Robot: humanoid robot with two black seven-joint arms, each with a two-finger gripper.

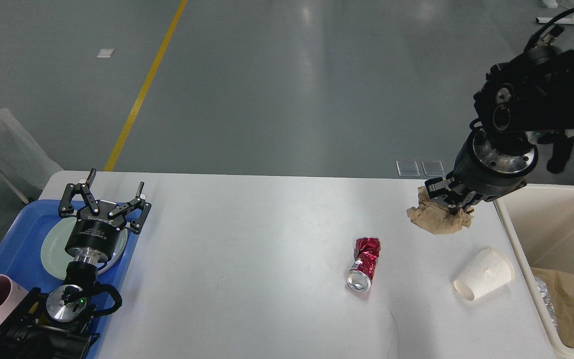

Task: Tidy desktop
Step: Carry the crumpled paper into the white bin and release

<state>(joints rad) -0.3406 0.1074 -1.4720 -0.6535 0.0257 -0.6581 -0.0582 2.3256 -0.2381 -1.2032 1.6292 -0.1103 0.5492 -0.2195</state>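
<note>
Right end effector (447, 199) apparently pinches crumpled paper (436, 219) above the desktop (247, 239).

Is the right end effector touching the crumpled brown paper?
Touching. The head view shows the right end effector closed on the top of the crumpled brown paper, which hangs beneath it.

Right arm enters from the upper right, wrist bent downward; right gripper (445, 203) points down above the worktop's (247, 249) far right part, fingers clamped on crumpled brown paper (436, 219); left gripper (110, 197) at the worktop's left edge, fingers spread apart, pointing away.
</note>
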